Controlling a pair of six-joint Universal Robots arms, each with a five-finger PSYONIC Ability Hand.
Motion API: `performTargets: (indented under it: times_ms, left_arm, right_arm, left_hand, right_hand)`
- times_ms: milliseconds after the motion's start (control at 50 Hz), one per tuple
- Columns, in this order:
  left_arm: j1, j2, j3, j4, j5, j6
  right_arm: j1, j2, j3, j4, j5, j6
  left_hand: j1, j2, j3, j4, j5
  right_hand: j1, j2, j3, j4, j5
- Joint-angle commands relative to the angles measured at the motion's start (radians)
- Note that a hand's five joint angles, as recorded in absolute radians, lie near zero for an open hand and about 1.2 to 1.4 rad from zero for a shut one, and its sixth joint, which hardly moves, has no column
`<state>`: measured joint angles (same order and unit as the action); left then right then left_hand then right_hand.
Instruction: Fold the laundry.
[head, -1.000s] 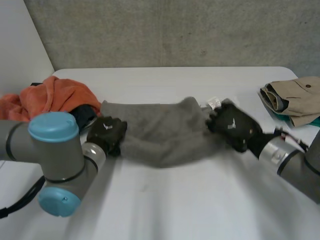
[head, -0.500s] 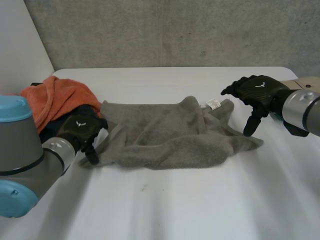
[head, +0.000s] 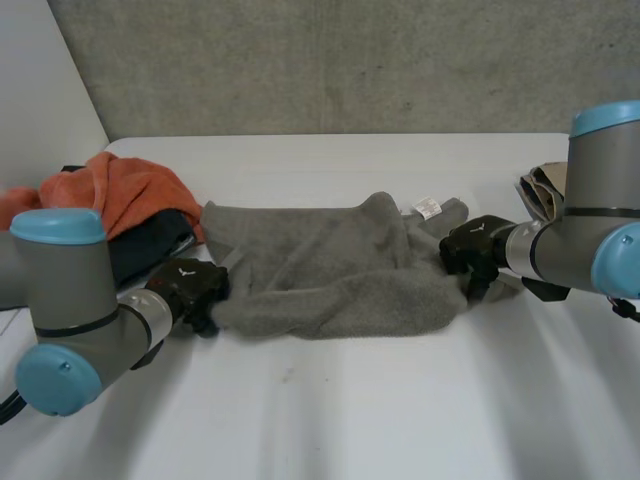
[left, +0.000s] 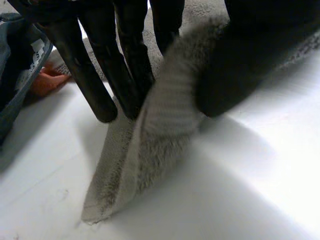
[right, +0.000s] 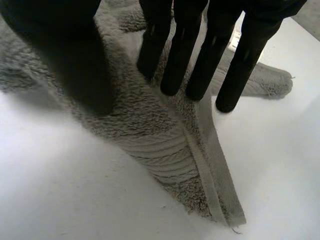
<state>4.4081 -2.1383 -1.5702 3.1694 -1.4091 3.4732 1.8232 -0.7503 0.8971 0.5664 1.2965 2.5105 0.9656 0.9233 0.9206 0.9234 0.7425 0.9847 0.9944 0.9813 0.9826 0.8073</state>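
A grey towel (head: 330, 270) lies crumpled across the middle of the white table (head: 330, 420). My left hand (head: 188, 285) is at its left end. In the left wrist view a ridge of towel (left: 155, 150) stands between the straight fingers (left: 95, 85) and the thumb, with the corner lying loose past the fingertips. My right hand (head: 475, 245) is at the towel's right end. There its fingers (right: 200, 55) and thumb press down into the towel (right: 165, 145) on either side of a hemmed edge, closing on it just short of the corner.
An orange cloth (head: 110, 190) lies heaped over a dark garment (head: 150, 245) at the left, close behind my left hand. A folded beige garment (head: 590, 200) sits at the right edge behind my right arm. The front of the table is bare.
Half a second ago both hands were raised near the towel's ends. They have since dropped onto the left and right ends, and their fingers are still open around the towel.
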Motion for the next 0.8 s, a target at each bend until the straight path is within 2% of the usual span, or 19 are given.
performTargets:
  times_ms: [20, 100, 200, 280, 360, 440, 540, 720, 800]
  left_arm:
    - [-0.015, 0.011, 0.028, 0.017, -0.017, 0.061]
    - [-0.015, 0.118, 0.041, 0.011, -0.050, 0.083]
    - [-0.009, 0.427, 0.093, 0.008, -0.059, 0.083]
    - [0.011, 0.595, 0.165, -0.023, -0.036, 0.081]
    - [0.024, 0.629, 0.261, -0.118, -0.004, 0.083]
    - [0.031, 0.603, 0.352, -0.237, 0.010, 0.089]
    - [0.028, 0.496, 0.418, -0.307, 0.010, 0.125]
    - [-0.013, 0.192, 0.481, -0.290, 0.015, 0.205]
    - [-0.025, 0.025, 0.584, -0.189, 0.016, 0.245]
  right_arm:
    - [-0.008, -0.075, 0.075, -0.123, 0.004, 0.022]
    - [-0.038, -0.207, 0.100, -0.132, -0.002, 0.005]
    - [-0.108, -0.447, 0.076, -0.123, -0.009, -0.086]
    - [-0.146, -0.591, 0.040, -0.102, -0.014, -0.142]
    - [-0.157, -0.687, 0.028, -0.082, -0.042, -0.156]
    - [-0.166, -0.719, 0.039, -0.069, -0.078, -0.159]
    - [-0.144, -0.681, 0.075, -0.068, -0.075, -0.174]
    - [-0.096, -0.446, 0.112, -0.094, -0.016, -0.217]
    - [-0.076, -0.295, 0.042, -0.184, 0.027, -0.184]
  left_hand:
    - [0.431, 0.473, 0.476, 0.473, 0.479]
    - [0.431, 0.473, 0.476, 0.473, 0.479]
    - [0.431, 0.473, 0.476, 0.473, 0.479]
    - [0.431, 0.473, 0.476, 0.473, 0.479]
    - [0.431, 0.473, 0.476, 0.473, 0.479]
    - [0.431, 0.473, 0.476, 0.473, 0.479]
    - [0.431, 0.473, 0.476, 0.473, 0.479]
    - [0.431, 0.473, 0.476, 0.473, 0.479]
    - [0.431, 0.473, 0.476, 0.473, 0.479]
  right_hand:
    - [0.412, 0.402, 0.415, 0.414, 0.414]
    - [0.412, 0.402, 0.415, 0.414, 0.414]
    - [0.412, 0.402, 0.415, 0.414, 0.414]
    - [0.412, 0.402, 0.415, 0.414, 0.414]
    - [0.412, 0.402, 0.415, 0.414, 0.414]
    - [0.412, 0.402, 0.415, 0.414, 0.414]
    - [0.412, 0.402, 0.415, 0.414, 0.414]
    - [0.412, 0.402, 0.415, 0.414, 0.414]
    - [0.412, 0.402, 0.415, 0.414, 0.414]
